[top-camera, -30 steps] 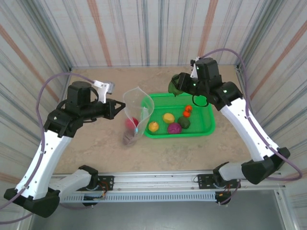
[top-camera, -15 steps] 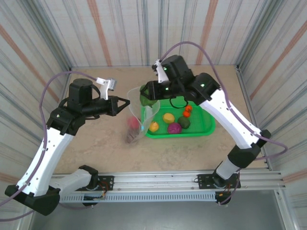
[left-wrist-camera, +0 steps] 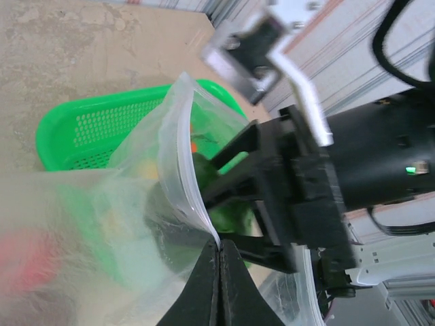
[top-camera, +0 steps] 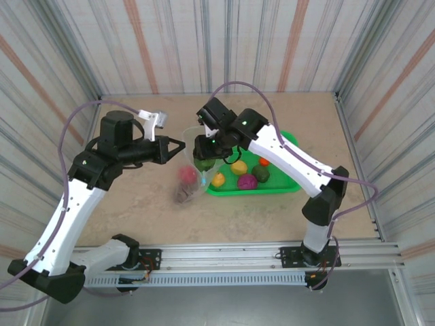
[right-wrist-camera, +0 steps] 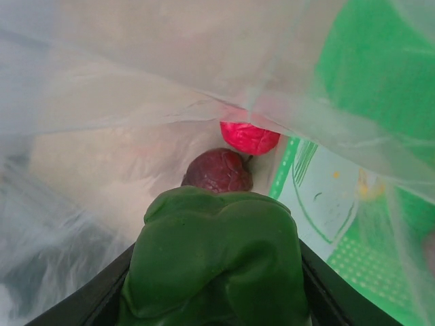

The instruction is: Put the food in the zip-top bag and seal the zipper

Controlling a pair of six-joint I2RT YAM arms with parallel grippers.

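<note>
Right gripper: right gripper (top-camera: 204, 160) clamped on a dark green piece (right-wrist-camera: 214, 265), jaws part-way apart around it; it hangs right in the mouth of the zip-top bag (left-wrist-camera: 102, 204), nose pointing down into it

Left gripper: left gripper (left-wrist-camera: 219, 252) pinched tight on the bag's rim, fingers together with the plastic between them; it lifts that edge so the mouth gapes toward the other arm

Zipper: zipper (left-wrist-camera: 185, 163) wide apart along the lifted rim; no part of it pressed together that I can see

Inside the bag: pink-red piece (right-wrist-camera: 249, 137) and maroon piece (right-wrist-camera: 217, 171) lying touching at the bottom, directly below the held one

Beside the bag: green basket (top-camera: 289, 183) just beyond the bag's far side from the left gripper; in it a yellow piece (top-camera: 238, 167), a yellow-orange piece (top-camera: 217, 179), a purple piece (top-camera: 247, 181), a second dark green piece (top-camera: 262, 174) and two orange pieces (top-camera: 265, 161)

Done so far: two pieces bagged; a third at the mouth, not yet let go

Left to do: drop this one; by my count six more trips from the basket; then lay the mouth flat and press the zipper shut end to end; I'd call it under halfway
</note>
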